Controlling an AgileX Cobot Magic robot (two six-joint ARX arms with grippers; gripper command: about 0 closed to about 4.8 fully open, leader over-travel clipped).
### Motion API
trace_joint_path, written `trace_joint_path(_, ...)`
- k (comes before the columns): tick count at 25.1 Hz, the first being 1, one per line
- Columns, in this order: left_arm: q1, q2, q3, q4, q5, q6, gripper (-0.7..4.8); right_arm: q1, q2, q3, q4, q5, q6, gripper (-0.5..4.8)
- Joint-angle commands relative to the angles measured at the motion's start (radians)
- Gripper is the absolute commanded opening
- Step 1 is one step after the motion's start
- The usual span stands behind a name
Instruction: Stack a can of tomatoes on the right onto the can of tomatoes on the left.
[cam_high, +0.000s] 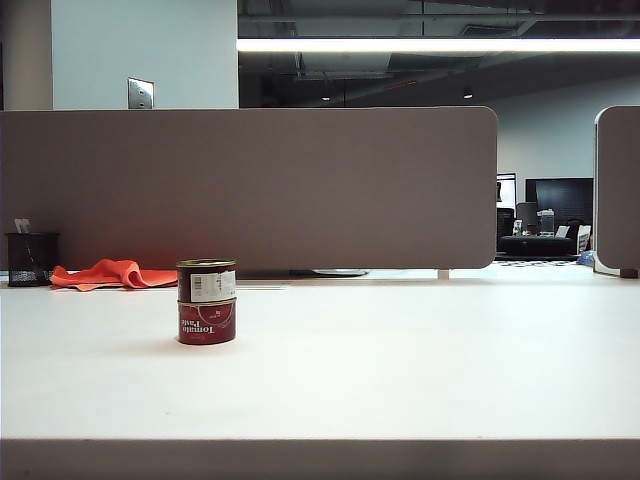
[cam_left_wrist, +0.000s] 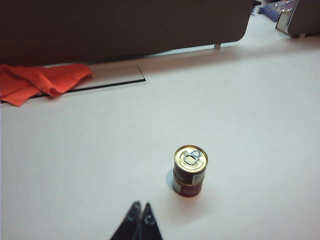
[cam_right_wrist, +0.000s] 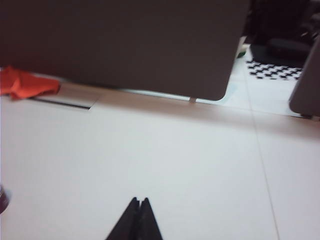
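A: Near the orange cloth (cam_high: 112, 273), just in front of it and a bit right, the upper can (cam_high: 206, 281) is seen sitting on the lower can (cam_high: 207, 322). Both upright, axes lined up, pull-tab up.

B: Stack judged done. Grippers?

A: Left gripper (cam_left_wrist: 139, 212) is seen with fingers pressed together, nothing held. Right gripper (cam_right_wrist: 138, 203) likewise closed and empty. Neither is caught in the exterior view.

B: Which is nearer the stack?

A: Left. Stack is seen ahead of its tips, slightly right, well apart. From the right wrist only a dark sliver is caught at the frame edge, possibly the stack; cannot be told.

B: Next move?

A: None judged needed; table (cam_high: 400, 360) is otherwise bare near the cans.
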Motion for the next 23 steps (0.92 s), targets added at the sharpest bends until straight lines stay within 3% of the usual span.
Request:
trace_joint_path(1, 0.0, -0.08, -0.075, 0.107, -0.034, 0.002, -0.04, -0.002, -0.092, -0.13, 0.09, 0.085, 0.0, -0.03)
trace_joint_path(3, 0.002, -0.114, -0.118, 0.111, -0.066, -0.018, -0.04, -0.002, -0.134, -0.212, 0.079, 0.154, 0.0, 0.0)
trace_joint_path(7, 0.002, -0.122, -0.2, 0.13, -0.07, -0.105, -0.04, 0.0, -0.215, -0.36, 0.129, 0.151, 0.064, 0.04)
trace_joint_path(15, 0.002, -0.126, -0.417, 0.413, -0.069, -0.106, -0.04, 0.0, -0.332, -0.609, 0.388, 0.149, 0.058, 0.03)
trace_joint_path(23, 0.002, -0.126, -0.53, 0.492, -0.069, -0.106, -0.04, 0.0, -0.34, -0.711, 0.425, 0.089, 0.049, -0.01)
